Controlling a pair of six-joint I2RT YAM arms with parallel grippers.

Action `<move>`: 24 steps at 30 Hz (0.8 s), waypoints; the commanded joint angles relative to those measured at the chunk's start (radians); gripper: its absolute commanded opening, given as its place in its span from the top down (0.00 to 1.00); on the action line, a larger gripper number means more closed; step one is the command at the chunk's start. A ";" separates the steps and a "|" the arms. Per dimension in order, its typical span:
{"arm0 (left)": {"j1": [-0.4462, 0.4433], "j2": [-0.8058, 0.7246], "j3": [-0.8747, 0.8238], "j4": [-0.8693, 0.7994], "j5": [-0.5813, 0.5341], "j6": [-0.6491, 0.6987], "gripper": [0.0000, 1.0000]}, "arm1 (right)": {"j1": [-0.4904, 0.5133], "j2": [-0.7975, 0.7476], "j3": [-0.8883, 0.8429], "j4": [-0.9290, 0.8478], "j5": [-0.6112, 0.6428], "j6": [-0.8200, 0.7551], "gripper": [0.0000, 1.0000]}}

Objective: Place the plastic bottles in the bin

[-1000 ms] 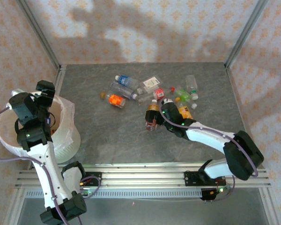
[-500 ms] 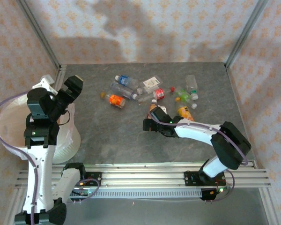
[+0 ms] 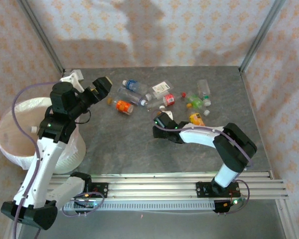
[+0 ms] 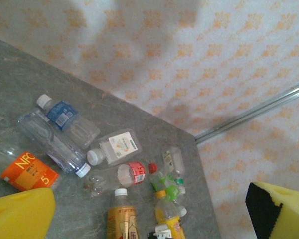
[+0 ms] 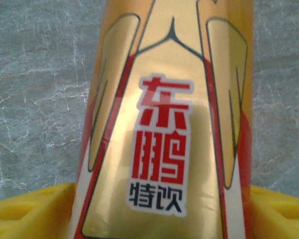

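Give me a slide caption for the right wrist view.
Gold-labelled bottle between yellow fingers, against the grey table.

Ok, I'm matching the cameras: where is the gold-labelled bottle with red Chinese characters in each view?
Top external: mid-table, mostly under the right pincer.
Left wrist: gold-labelled bottle at bottom centre, white cap toward the top.
Right wrist: its label runs up the middle, yellow fingers either side.
Shared landmark: the grey table.

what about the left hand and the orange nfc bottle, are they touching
Apart. In the top view the open left hand hangs short of the orange NFC bottle, with a strip of bare table showing between them.
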 commanded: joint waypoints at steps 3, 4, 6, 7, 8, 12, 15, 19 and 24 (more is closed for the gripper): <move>-0.071 0.079 0.059 0.018 -0.042 0.047 0.00 | 0.003 -0.045 -0.041 0.084 0.075 -0.023 0.35; -0.086 0.091 0.067 0.018 -0.049 0.053 0.00 | 0.003 -0.052 -0.054 0.099 0.071 -0.019 0.37; -0.108 0.119 0.089 0.018 -0.059 0.059 0.00 | 0.003 -0.062 -0.073 0.115 0.067 -0.005 0.39; -0.118 0.133 0.102 0.017 -0.061 0.063 0.00 | 0.003 -0.072 -0.084 0.123 0.068 0.008 0.40; -0.128 0.145 0.113 0.013 -0.064 0.066 0.00 | 0.003 -0.083 -0.095 0.138 0.061 0.015 0.41; -0.177 0.196 0.156 -0.001 -0.089 0.079 0.00 | 0.003 -0.148 -0.147 0.214 0.039 0.050 0.47; -0.210 0.230 0.180 -0.016 -0.112 0.084 0.00 | 0.003 -0.198 -0.187 0.262 0.051 0.062 0.49; -0.251 0.277 0.204 -0.024 -0.135 0.096 0.00 | 0.003 -0.283 -0.208 0.292 0.022 0.022 0.53; -0.302 0.365 0.264 -0.039 -0.140 0.119 0.00 | 0.003 -0.392 -0.242 0.362 0.011 -0.052 0.57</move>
